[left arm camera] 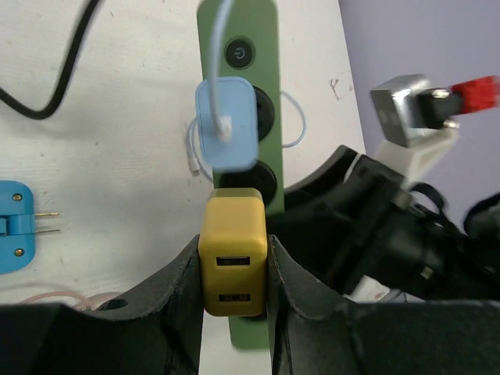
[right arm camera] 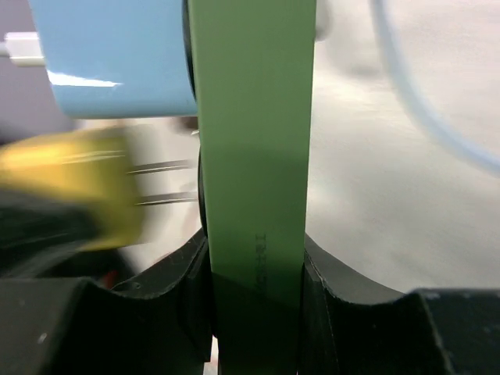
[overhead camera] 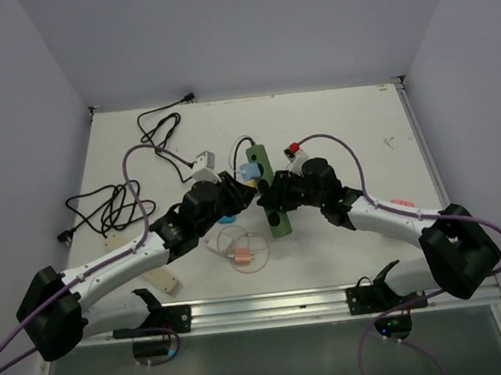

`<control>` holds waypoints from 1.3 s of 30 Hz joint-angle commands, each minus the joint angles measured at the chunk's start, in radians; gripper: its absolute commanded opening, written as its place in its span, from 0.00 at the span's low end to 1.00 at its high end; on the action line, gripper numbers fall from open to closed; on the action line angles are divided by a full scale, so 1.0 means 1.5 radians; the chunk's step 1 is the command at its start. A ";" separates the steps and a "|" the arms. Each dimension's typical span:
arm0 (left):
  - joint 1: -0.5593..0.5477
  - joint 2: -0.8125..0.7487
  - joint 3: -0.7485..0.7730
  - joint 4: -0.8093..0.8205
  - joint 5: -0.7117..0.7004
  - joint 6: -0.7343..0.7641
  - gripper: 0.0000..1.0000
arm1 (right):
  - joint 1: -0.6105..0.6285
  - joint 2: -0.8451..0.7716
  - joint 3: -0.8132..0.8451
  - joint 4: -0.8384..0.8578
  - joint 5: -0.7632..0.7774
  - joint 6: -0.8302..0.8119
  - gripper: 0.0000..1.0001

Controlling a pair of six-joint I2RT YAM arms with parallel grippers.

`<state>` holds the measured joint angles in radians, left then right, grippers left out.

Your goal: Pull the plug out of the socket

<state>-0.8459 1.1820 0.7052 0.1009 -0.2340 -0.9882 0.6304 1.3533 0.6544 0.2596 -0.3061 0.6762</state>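
Note:
The green power strip (overhead camera: 255,158) is held up over mid-table; it also shows in the left wrist view (left arm camera: 262,70) and the right wrist view (right arm camera: 254,156). My left gripper (left arm camera: 233,254) is shut on the yellow plug (left arm camera: 233,262), which sits over the strip's lower socket. In the right wrist view the yellow plug (right arm camera: 70,187) stands off the strip, with its two metal prongs (right arm camera: 160,181) bare between them. My right gripper (right arm camera: 256,266) is shut on the strip's edges. A light blue plug (left arm camera: 226,123) with a white cord sits in the socket above.
A black cable (overhead camera: 118,201) coils at the left. A white adapter (overhead camera: 202,167), a blue adapter (left arm camera: 16,225), an orange connector on a thin cord (overhead camera: 240,258) and a beige flat piece (overhead camera: 164,282) lie nearby. A red-tipped grey camera sits on my right arm.

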 commanded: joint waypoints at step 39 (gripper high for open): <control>0.141 0.038 -0.166 0.113 0.165 0.053 0.52 | -0.075 -0.064 -0.066 -0.007 0.080 -0.090 0.00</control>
<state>-0.6415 1.2461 0.4603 0.1829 -0.0013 -0.9211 0.5121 1.2877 0.5468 0.1528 -0.1444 0.5694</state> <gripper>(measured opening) 0.498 0.386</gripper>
